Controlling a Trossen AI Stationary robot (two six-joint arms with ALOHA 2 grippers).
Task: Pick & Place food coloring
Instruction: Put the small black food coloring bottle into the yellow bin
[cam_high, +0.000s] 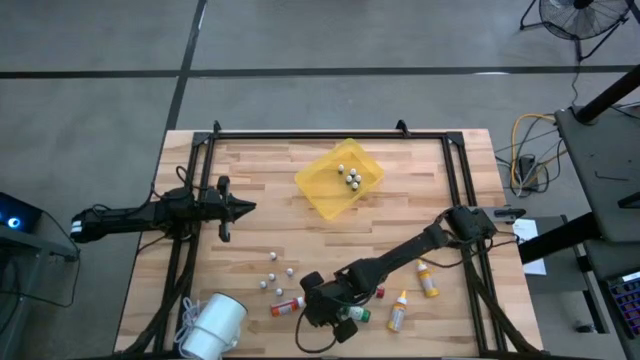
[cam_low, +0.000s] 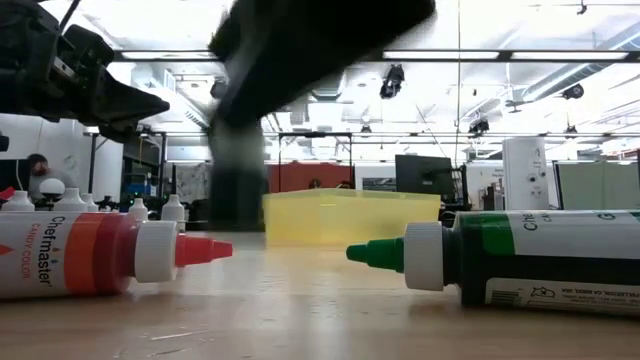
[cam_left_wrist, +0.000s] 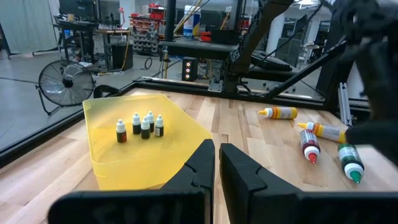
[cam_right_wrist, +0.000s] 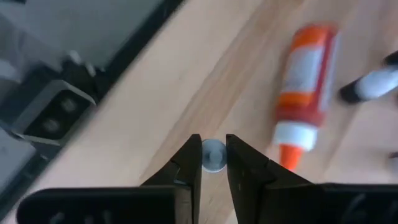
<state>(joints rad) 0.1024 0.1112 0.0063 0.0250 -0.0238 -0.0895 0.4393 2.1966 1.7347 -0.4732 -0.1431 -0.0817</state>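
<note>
Near the bench's (cam_high: 250, 230) front edge, the right claw (cam_right_wrist: 213, 163) pinches a small pale bottle (cam_right_wrist: 213, 155) for lifting; the left claw (cam_left_wrist: 216, 163), fingers together, waits beside the yellow tray (cam_high: 318, 196).

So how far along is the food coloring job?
Done: the tray already holds several small white-capped coloring bottles. In hand: the right gripper's fingers pinch a small pale round thing beside the red bottle. Left: it, the green bottle, yellow bottle and orange bottle all lie on the table; the left gripper waits, shut.
</note>
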